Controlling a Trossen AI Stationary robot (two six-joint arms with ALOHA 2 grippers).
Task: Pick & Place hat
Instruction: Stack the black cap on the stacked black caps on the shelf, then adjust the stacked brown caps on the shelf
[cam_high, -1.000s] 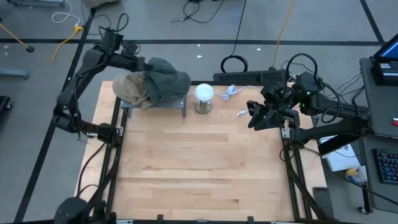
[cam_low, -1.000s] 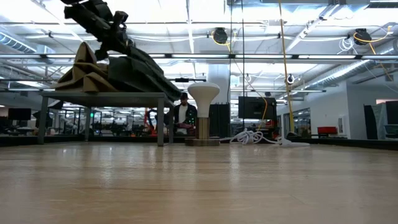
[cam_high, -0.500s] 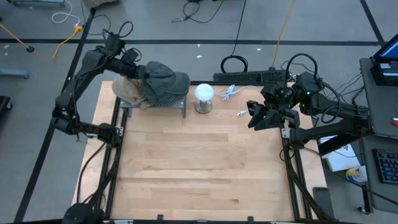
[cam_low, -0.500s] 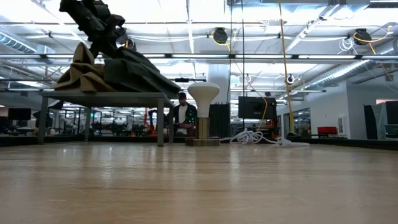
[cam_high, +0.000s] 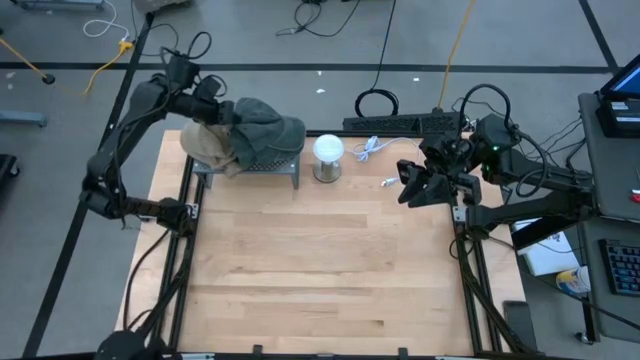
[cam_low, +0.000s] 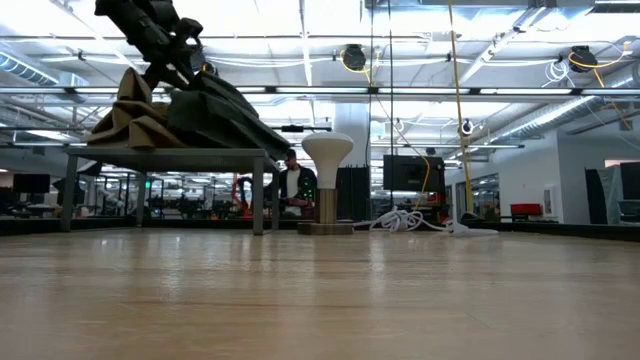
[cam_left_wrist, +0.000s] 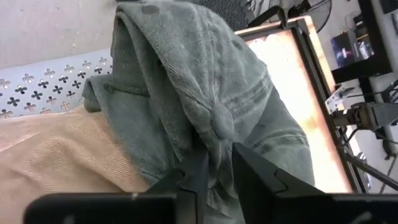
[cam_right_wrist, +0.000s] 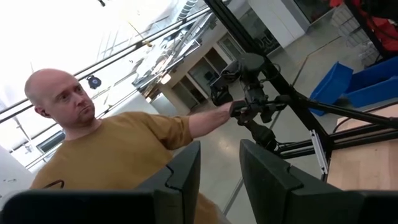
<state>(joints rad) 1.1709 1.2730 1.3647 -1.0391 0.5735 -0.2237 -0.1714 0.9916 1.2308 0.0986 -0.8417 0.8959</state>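
A grey-green hat (cam_high: 265, 125) lies over a tan hat (cam_high: 208, 145) on a small perforated rack (cam_high: 272, 163) at the table's far left. In the left wrist view the grey hat (cam_left_wrist: 205, 81) covers part of the tan hat (cam_left_wrist: 56, 155). My left gripper (cam_left_wrist: 219, 167) comes at the grey hat from the far left, slanting down. Its fingers are narrowly open at the crown, just by the top button (cam_left_wrist: 221, 121). A white mushroom-shaped stand (cam_high: 328, 152) is right of the rack. My right gripper (cam_high: 408, 185) waits open in the air at the right edge, with nothing between its fingers (cam_right_wrist: 186, 168). My left gripper has its fingertips (cam_left_wrist: 200, 163) at the grey hat's crown, just short of the top button, and cloth shows in the gap between them. It comes slanting down from the table's far left. I cannot tell whether the fingers touch the cloth.
A white cable (cam_high: 372, 147) and a black power strip (cam_high: 400, 124) lie along the far edge. Bare wood (cam_high: 320, 260) fills the middle and near part of the table. A person (cam_right_wrist: 93, 149) shows in the room beyond the table in the right wrist view.
My left gripper has turned a little at the wrist while staying over the hats on the rack. Both hats lie as they did. My right arm has kept still.
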